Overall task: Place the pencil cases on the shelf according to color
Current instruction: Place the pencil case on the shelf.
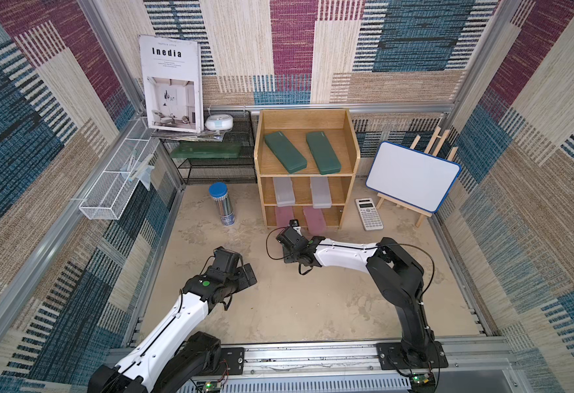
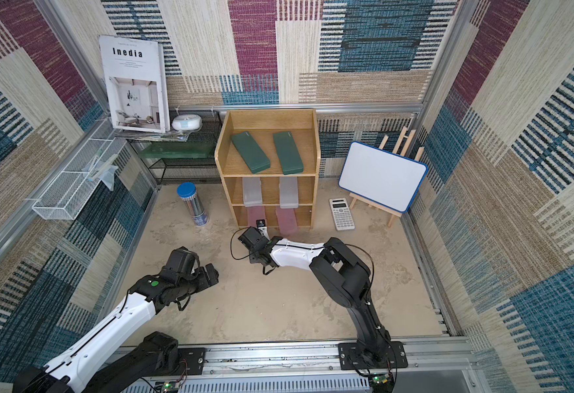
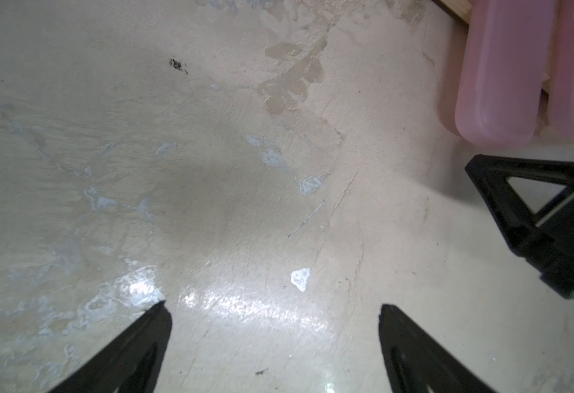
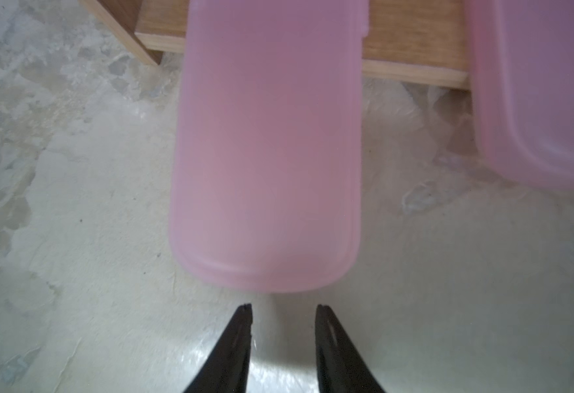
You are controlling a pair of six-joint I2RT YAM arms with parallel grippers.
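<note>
The wooden shelf (image 1: 354,160) stands at the back. Its top tier holds two dark green pencil cases (image 1: 285,151) (image 1: 323,153), its middle tier two frosted white ones (image 1: 284,192) (image 1: 320,193). Two pink ones (image 1: 284,214) (image 1: 314,219) lie on the bottom tier and stick out over the floor. My right gripper (image 4: 284,308) sits just short of the left pink case's (image 4: 265,153) rounded end, its jaws a narrow gap apart with nothing between them. The left gripper (image 3: 273,308) hovers wide open over bare floor, left of the shelf front (image 1: 250,274).
A calculator (image 1: 369,213) and a small whiteboard on an easel (image 1: 413,177) stand right of the shelf. A blue-lidded pencil tube (image 1: 222,207) and a black mesh rack (image 1: 217,160) are on its left. A white wire basket (image 1: 115,180) hangs on the left wall.
</note>
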